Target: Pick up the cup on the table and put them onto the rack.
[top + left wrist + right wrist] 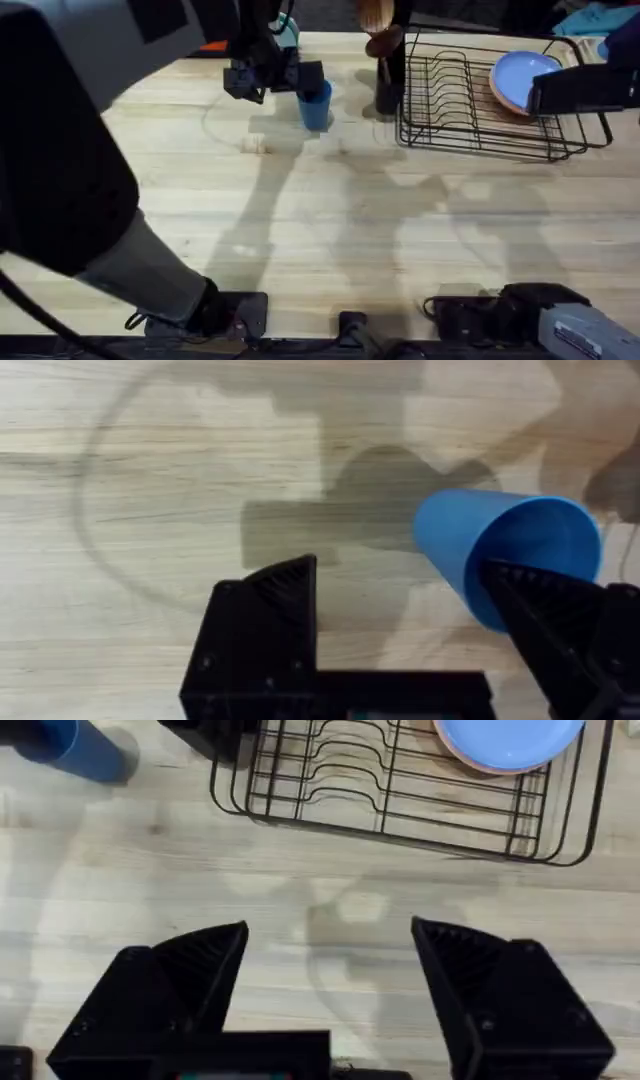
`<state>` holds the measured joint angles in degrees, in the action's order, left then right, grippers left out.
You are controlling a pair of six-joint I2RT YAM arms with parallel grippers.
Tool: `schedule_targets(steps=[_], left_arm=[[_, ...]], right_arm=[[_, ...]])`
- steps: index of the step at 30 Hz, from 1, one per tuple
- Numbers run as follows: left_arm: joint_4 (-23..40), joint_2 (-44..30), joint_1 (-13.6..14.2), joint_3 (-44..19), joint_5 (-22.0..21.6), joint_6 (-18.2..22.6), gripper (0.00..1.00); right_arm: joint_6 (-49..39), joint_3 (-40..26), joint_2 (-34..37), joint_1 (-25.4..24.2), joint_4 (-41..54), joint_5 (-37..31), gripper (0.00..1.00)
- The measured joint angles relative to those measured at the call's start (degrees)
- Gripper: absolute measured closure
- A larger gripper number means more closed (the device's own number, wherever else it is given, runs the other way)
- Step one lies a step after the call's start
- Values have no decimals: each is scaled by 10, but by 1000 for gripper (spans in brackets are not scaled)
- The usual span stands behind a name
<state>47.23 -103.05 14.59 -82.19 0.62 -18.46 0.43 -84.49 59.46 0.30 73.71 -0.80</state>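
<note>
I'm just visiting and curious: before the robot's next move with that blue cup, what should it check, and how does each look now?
1. Cup upright on table: ok.
2. Left end effector open: ok.
3. Cup centred between its fingers: not ok; one finger meets the rim, the other stands apart.
4. Free slots in rack: ok; plate takes the far end.
5. Right end effector open, away from cup: ok.
6. Spoon holder between cup and rack, clearance: cannot tell.

Spoon holder [388, 92] between cup [315, 106] and rack [480, 105]
</note>
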Motion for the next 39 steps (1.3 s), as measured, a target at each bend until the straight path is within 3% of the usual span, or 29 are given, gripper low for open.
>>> schedule_targets(steps=[21, 23, 24, 28, 36, 39], left_arm=[[-10, -18, 16, 0, 0, 0, 327], [-13, -18, 16, 0, 0, -1, 427], [-14, -18, 16, 0, 0, -2, 619], [-20, -18, 16, 0, 3, -4, 932], [-23, -15, 17, -1, 4, -4, 956], [-8, 21, 17, -1, 4, -4, 956]], right_arm=[[0, 0, 0, 0, 0, 0, 9], [0, 0, 0, 0, 0, 0, 9], [0, 0, 0, 0, 0, 0, 9], [0, 0, 0, 0, 0, 0, 9], [0, 0, 0, 0, 0, 0, 9], [0, 0, 0, 0, 0, 0, 9]])
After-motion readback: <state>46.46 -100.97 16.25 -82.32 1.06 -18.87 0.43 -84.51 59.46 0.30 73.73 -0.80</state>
